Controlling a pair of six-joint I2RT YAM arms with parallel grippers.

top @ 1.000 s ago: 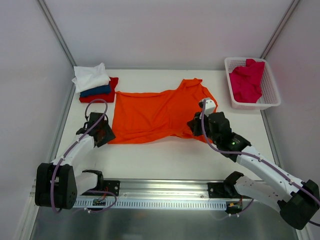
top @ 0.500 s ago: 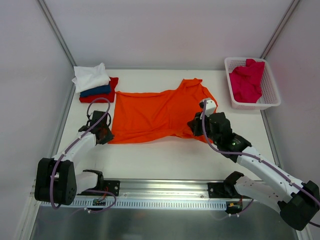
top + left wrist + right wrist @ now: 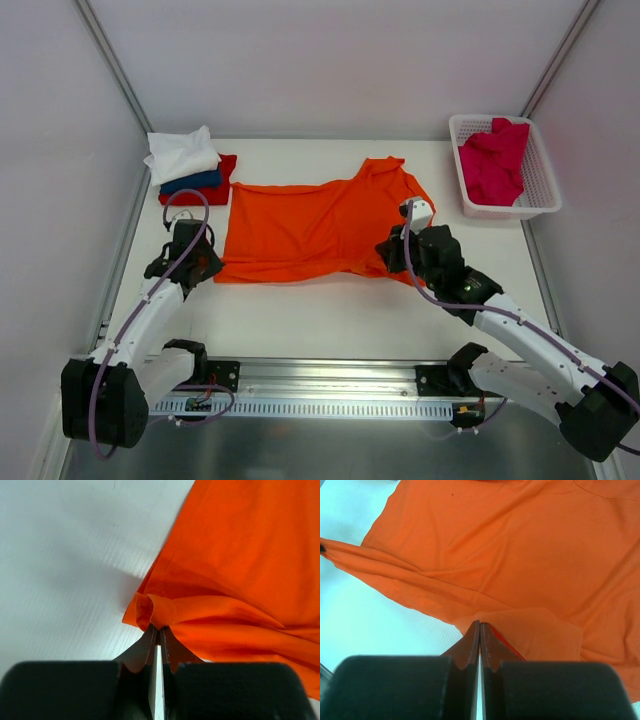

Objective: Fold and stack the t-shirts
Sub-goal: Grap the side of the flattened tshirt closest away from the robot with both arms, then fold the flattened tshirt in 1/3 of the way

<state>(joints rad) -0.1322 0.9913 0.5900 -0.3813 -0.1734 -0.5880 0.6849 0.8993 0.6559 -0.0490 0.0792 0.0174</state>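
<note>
Nearest the arm bases, both pairs of fingers are at work along the front hem of the large bright orange cloth t-shirt (image 3: pixel 310 225), which lies on the white counter (image 3: pixel 330 310). At the near-left corner of that hem the left fingers (image 3: pixel 141 655) are clenched, with a small bunched knot of orange cloth pinched between their tips. The left wrist view shows folds running away from the pinch. On the near-right side the right fingers (image 3: pixel 466 652) are likewise closed tight, their tips nipping a turned-over flap at the shirt's edge. Between the two grips the shirt lies spread across the middle of the counter, its near hem a little rippled and its far-right part humped up.

Judging by its drape, the cloth is light, soft and limp. It will likely sag and crease between the holds rather than keep a shape, and a thin pinch could slip under a hard pull. Corners and hem edges look the best places to hold, raised together so the fold falls evenly.

Farther back on the left sits a stack: a folded white t-shirt (image 3: pixel 182 153) on top, a dark blue t-shirt (image 3: pixel 192 182) beneath, a red t-shirt (image 3: pixel 222 175) lowest. At the far right, a white plastic lattice basket (image 3: pixel 540 205) holds a crumpled crimson-pink t-shirt (image 3: pixel 493 160).
</note>
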